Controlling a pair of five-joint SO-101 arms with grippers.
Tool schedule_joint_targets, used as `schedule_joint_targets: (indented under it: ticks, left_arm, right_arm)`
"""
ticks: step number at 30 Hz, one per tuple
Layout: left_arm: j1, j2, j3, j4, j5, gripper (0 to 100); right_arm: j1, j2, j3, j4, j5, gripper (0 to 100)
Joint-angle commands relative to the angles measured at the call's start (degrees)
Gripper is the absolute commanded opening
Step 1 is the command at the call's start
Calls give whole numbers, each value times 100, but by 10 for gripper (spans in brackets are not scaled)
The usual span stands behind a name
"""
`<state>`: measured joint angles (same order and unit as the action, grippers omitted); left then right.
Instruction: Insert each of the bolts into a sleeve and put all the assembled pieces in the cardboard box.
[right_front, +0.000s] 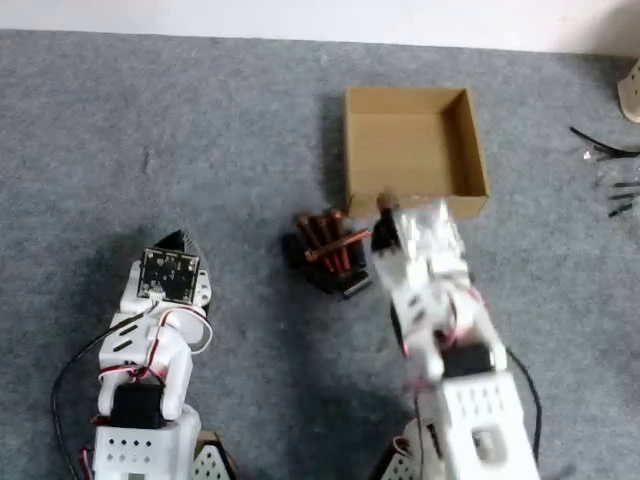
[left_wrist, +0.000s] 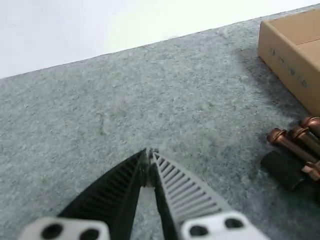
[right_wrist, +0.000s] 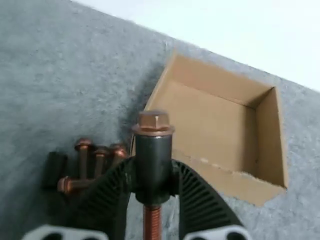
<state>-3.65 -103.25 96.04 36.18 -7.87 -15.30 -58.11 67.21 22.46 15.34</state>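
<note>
Two arms show from above. The left gripper (right_front: 182, 240) hangs over the grey felt (right_front: 250, 130), well apart from the parts. The right gripper (right_front: 388, 228) is at the near wall of the cardboard box (right_front: 352, 150), just beside the heap of loose bolts (right_front: 330, 245) and dark sleeves (right_front: 298, 250) lying in front of that box.

From the left wrist, the left gripper (left_wrist: 150, 159) has its fingertips pressed together with nothing between them. Several bolts (left_wrist: 290, 142) and one sleeve (left_wrist: 282, 169) lie off to one side, with a corner of the box (left_wrist: 290, 55) beyond.

From the right wrist, the right gripper (right_wrist: 152, 175) is clamped on an assembled piece (right_wrist: 152, 155): a sleeve with a bolt through it, head seated on the far end and thread poking out toward the wrist. The box (right_wrist: 235, 182) lies just ahead, and its floor looks bare (the near wall hides a strip of it).

The step in hand looks like the drop-off. Done well, the thread should clear the near wall, and the piece should travel over the middle of the floor and come low before the fingers part. The bolt seems to be held only by its head, so tipping it over could let it slide out.
</note>
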Motion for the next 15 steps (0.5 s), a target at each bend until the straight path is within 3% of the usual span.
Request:
schedule_joint_targets:
  ticks: [1,7,15]
  left_arm:
    - [-75,-66,48,-18,-26,30]
    - [-75,-66,57,-18,-26,31]
    - [-48,-66,57,-18,-26,31]
  right_arm:
    - [127,2211,-1842,-286,-211,4]
    - [567,4725,-4013,-286,-1749,4]
    - [901,6774,-5622,-259,-1811,4]
